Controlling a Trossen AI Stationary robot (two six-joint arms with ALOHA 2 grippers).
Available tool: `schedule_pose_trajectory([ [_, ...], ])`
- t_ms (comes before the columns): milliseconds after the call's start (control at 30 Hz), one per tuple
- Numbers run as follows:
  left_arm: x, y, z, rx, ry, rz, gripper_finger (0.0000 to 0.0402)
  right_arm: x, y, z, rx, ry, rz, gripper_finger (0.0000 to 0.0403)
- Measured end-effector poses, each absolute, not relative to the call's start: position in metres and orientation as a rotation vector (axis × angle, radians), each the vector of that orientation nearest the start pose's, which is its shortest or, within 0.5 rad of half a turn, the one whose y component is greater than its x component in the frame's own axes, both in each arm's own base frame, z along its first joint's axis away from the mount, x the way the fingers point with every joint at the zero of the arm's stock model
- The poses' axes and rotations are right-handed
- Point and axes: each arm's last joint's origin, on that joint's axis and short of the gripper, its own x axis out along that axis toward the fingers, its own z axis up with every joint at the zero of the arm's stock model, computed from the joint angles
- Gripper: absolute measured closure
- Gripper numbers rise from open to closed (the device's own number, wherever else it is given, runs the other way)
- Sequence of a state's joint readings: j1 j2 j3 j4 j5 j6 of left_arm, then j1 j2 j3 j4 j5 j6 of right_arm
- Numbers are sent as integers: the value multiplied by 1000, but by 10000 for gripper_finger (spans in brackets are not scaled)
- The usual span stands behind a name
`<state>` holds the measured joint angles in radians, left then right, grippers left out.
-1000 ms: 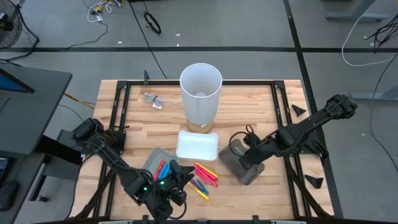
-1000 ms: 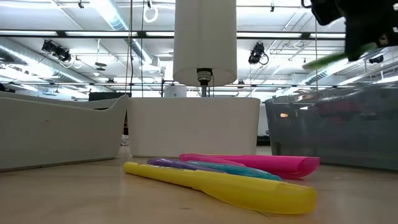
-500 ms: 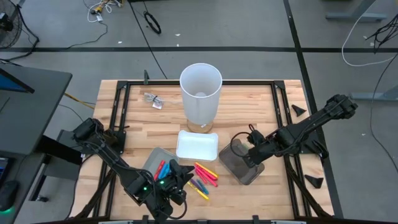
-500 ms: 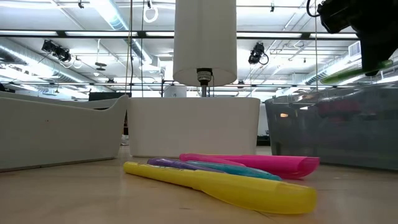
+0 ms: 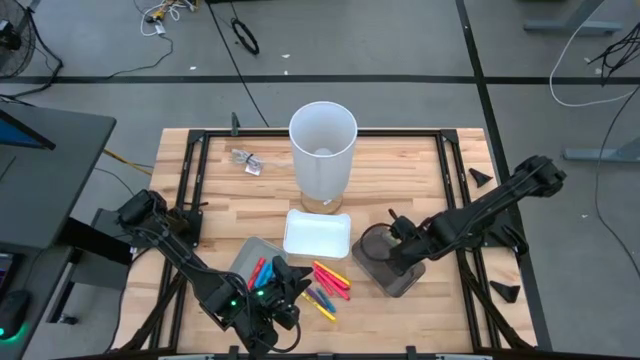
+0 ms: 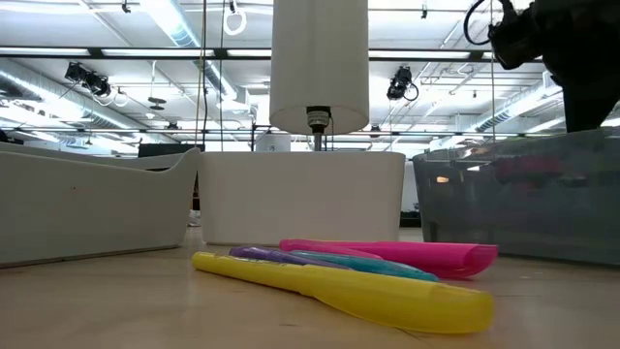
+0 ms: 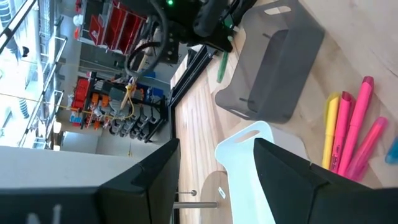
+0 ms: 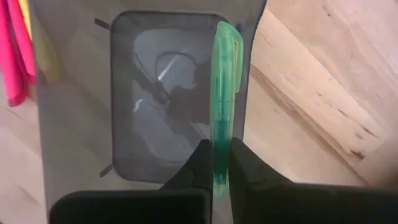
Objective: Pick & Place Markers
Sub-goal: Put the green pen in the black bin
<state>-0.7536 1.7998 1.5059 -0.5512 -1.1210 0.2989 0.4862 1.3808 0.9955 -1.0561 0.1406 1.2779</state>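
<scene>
Wooden table (image 5: 420, 160) carries a tall white cylinder (image 5: 323, 150), white tray (image 5: 317, 235) and dark grey bin (image 5: 385, 262).

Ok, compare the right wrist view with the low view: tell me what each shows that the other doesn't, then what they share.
Only the right wrist view shows the translucent green plastic marker, pinched in the right gripper and held over the open smoky grey plastic bin, whose bottom looks bare.

Only the low view shows the tall white cylindrical cup, the white rectangular tray, the pale grey tray and the long yellow plastic marker lying on the wooden table.

Both show the grey bin and the pink markers beside it.
</scene>
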Motion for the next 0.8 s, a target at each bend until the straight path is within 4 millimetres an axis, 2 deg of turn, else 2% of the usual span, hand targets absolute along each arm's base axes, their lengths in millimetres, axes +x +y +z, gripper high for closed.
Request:
schedule_pose_trajectory([
  [400,299,-246,285,950,578,182,191,219,110,213,551,1302,-623,391],
  [800,299,-246,285,947,577,187,191,231,118,190,503,1339,-634,381],
])
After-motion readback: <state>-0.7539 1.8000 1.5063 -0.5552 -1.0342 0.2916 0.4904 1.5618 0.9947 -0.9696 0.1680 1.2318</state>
